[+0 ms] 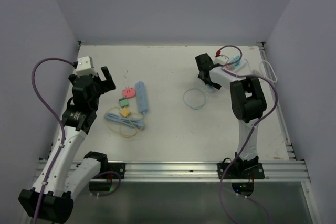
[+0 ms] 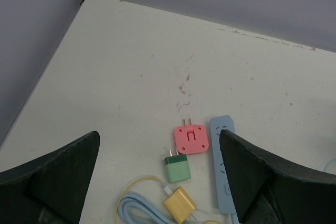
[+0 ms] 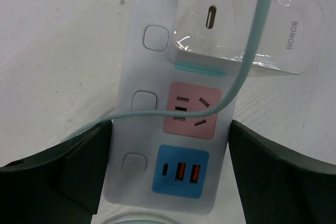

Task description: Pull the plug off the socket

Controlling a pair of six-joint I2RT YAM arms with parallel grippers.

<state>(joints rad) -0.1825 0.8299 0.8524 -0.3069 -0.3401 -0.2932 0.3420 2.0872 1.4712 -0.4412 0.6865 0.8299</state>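
Note:
A white socket strip [image 3: 137, 145] lies on the table, with a pink outlet and a blue USB panel near its end. A white HONOR plug [image 3: 247, 30] sits in the outlet further along. A pale teal cable [image 3: 157, 113] runs over it and across the strip. My right gripper [image 3: 170, 145] straddles the strip's end, and its fingers [image 3: 63, 177] meet both long sides. In the top view the right gripper [image 1: 210, 77] is at the strip [image 1: 233, 72] at the back right. My left gripper [image 2: 159, 150] hangs open with nothing in it.
Below the left gripper lie a pink adapter [image 2: 190, 139], a green adapter [image 2: 177, 168], a yellow adapter [image 2: 180, 204] and a blue power strip [image 2: 222, 129] with coiled blue and yellow cables [image 1: 123, 124]. A teal cable loop [image 1: 193, 98] lies mid-table. Walls enclose the back and sides.

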